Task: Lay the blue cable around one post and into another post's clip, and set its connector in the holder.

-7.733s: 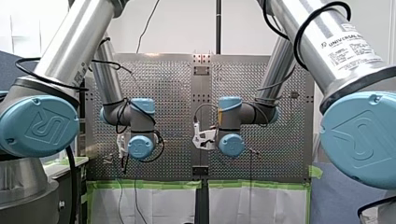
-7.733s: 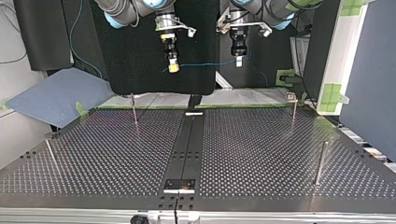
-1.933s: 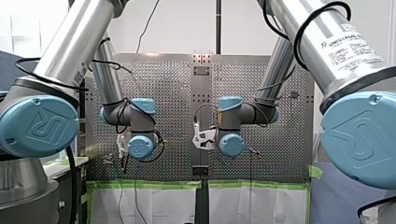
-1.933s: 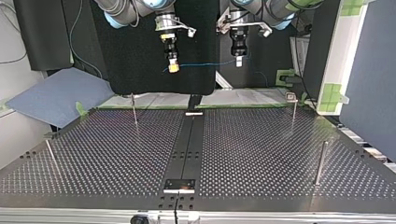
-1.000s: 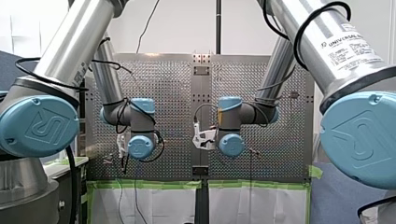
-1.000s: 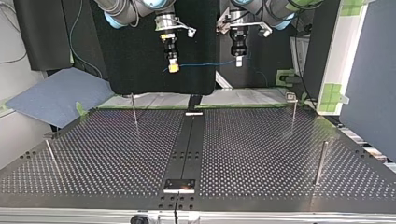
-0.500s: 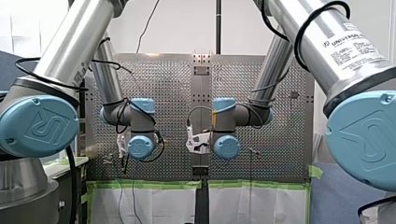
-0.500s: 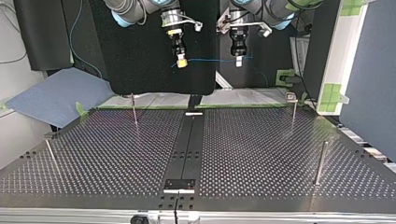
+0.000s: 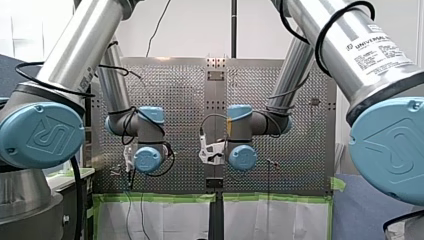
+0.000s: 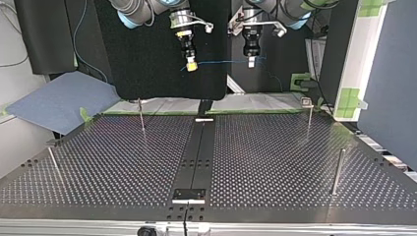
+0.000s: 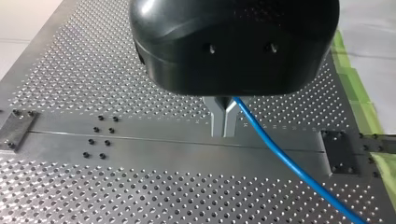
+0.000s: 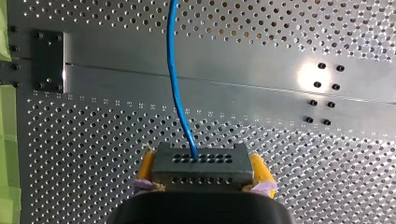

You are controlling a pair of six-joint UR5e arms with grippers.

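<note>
my right gripper [image 10: 191,66] carried the connector [image 12: 200,164] toward my left gripper [image 10: 251,62] | blue cable [image 10: 221,62] span now shorter | my left gripper just nudged too

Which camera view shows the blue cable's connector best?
The right wrist view: the connector sits large between my right gripper's yellow pads, the blue cable leaving its face. In the top view it is too small to make out; the front and left wrist views do not show it.

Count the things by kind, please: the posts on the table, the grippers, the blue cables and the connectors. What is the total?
Posts: 4
Grippers: 2 (my right gripper, my left gripper)
Blue cable: 1
Connector: 1
Total: 8
</note>
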